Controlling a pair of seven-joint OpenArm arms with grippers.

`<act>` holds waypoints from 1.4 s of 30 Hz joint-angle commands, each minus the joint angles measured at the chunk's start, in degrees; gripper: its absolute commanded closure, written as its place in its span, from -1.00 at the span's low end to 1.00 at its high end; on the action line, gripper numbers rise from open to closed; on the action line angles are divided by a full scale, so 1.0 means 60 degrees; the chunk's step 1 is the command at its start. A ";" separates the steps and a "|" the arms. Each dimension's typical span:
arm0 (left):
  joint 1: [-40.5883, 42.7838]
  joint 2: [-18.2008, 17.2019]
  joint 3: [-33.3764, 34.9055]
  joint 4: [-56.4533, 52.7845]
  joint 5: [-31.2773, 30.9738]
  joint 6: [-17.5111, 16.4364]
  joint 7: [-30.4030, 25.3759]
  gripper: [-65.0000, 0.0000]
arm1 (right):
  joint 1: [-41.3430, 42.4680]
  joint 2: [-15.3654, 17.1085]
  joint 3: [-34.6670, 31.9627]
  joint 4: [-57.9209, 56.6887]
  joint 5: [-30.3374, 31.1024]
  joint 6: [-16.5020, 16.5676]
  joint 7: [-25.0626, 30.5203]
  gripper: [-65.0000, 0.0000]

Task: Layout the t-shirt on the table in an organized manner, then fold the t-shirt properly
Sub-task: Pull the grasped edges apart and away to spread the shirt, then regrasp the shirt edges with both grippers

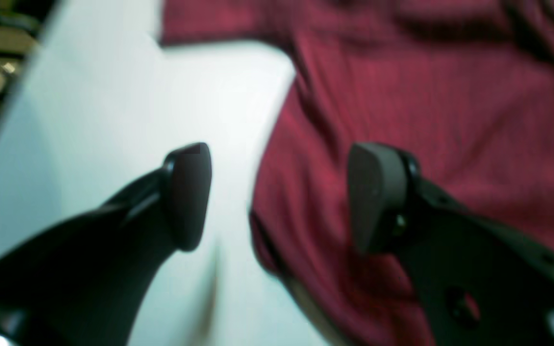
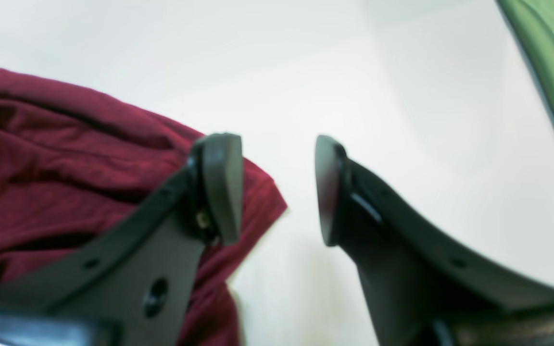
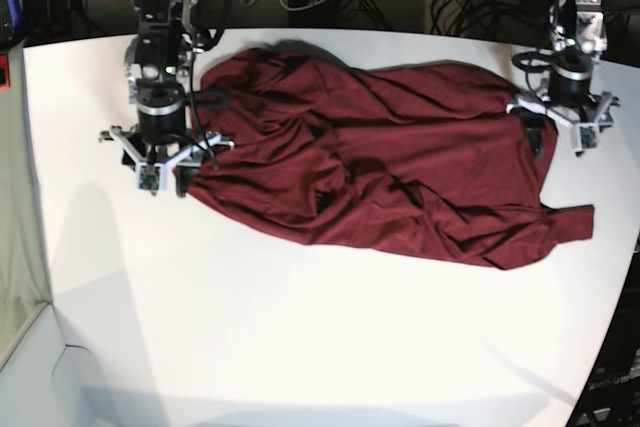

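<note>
The maroon t-shirt lies crumpled across the far half of the white bench, its long axis running from 9 to 3 o'clock. The right gripper hangs over the 9 o'clock end, its fingers parted and empty, with the cloth edge under one of them. The left gripper hangs over the 3 o'clock end, fingers wide, astride the shirt's border. Each arm seems equally near to its own end.
</note>
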 commanded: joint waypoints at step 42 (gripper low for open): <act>-0.4426 0.0193 0.1678 -0.4258 0.0037 0.0023 -0.0262 0.07 | 0.1663 0.0276 -0.0523 -0.2162 -0.0047 0.1047 -0.1101 0.21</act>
